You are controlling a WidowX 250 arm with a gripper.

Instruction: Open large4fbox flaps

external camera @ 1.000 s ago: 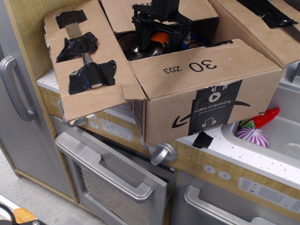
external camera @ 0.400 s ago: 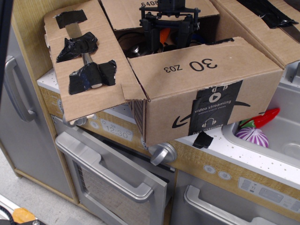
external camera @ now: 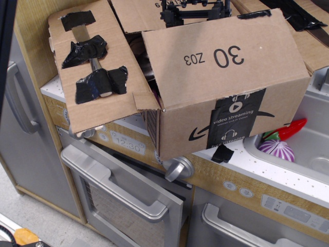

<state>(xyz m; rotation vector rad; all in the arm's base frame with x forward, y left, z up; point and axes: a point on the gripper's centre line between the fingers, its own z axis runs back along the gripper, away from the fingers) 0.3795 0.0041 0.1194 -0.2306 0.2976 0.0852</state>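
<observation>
**Box on the bench, front flap raised**

The large4fbox (external camera: 205,110) sits on the toy-kitchen bench (external camera: 288,177), overhanging its front edge. The near flap (external camera: 218,64) (printed "30 Z03") stands tilted up; the left flap (external camera: 92,67) with tape wads lies spread outward. The hand (external camera: 194,9) shows just behind the near flap's top edge; I cannot tell whether its fingers are apart or together.

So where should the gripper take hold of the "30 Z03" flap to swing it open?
Probably its far free edge, reached from above and behind, where the gripper now sits. The flap is raised, hinged along the box's front fold, so that top edge is exposed and thin enough to pinch and gives the most leverage to pull it toward the front.
</observation>
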